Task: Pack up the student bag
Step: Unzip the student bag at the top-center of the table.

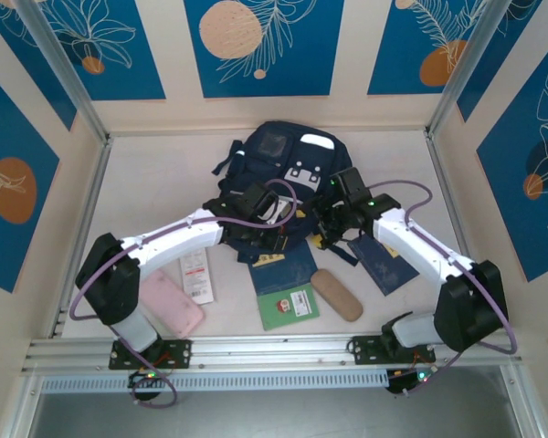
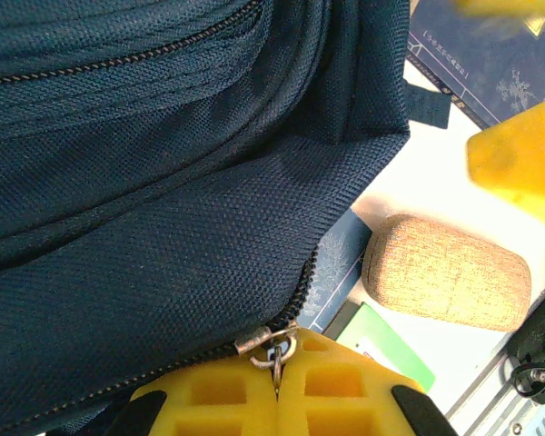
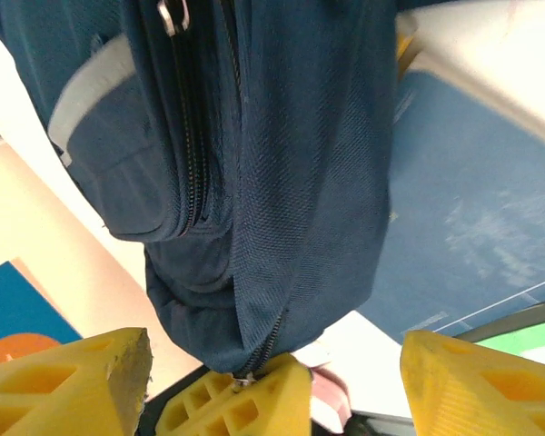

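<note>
My left tool point(image 2: 277, 368) is pinched shut on the metal zip pull point(image 2: 265, 341); my right tool point(image 3: 274, 363) gapes wide, holding nothing.
The coarse-woven navy bag point(image 1: 288, 160) lies mid-desk point(image 1: 164, 182) toward the far edge, its rounded corner between my right tips.

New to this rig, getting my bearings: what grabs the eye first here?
The navy student bag dominates mid-table, both arms bent toward it. The left pincer is shut on its zipper pull, while the right pincer stands open astride the bag's corner.

On white table point(image 1: 155, 192): student bag point(image 1: 288, 160), booklets point(image 1: 384, 260)
</note>
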Motion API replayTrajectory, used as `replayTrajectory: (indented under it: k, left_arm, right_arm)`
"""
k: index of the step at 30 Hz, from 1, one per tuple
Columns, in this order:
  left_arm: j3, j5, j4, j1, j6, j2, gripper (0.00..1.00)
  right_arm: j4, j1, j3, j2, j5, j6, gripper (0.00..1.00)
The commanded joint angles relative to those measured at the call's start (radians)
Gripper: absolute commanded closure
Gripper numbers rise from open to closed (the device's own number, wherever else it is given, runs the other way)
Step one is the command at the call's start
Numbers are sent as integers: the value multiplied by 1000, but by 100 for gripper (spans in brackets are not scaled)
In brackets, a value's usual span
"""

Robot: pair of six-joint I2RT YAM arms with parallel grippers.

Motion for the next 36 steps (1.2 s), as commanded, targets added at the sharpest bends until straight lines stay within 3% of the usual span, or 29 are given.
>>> replayTrajectory:
  k: [1, 4, 8, 10, 15, 22, 36]
  left_arm:
    - [-5, 42, 45, -10, -9, -33, 100]
    - [-6, 50, 49, -10, -11, -36, 100]
    - [-6, 45, 45, -11, -6, -45, 100]
    - [-7, 47, 44, -10, -4, -51, 100]
    - [-6, 43, 18, -11, 2, -52, 100]
    - [-22, 18, -47, -6, 15, -56, 100]
    - [-79, 28, -98, 43, 33, -94, 100]
  right_arm:
    - [102, 19, -14, 45, -58, 118, 27]
    - [142, 26, -26, 83, -49, 146, 31]
    - [178, 34, -35, 129, -38, 170, 46]
    - [182, 38, -40, 149, -30, 177, 58]
    - [181, 25, -56, 170, -6, 179, 99]
    - [127, -6, -56, 119, 61, 135, 100]
    - [107, -58, -71, 80, 76, 84, 100]
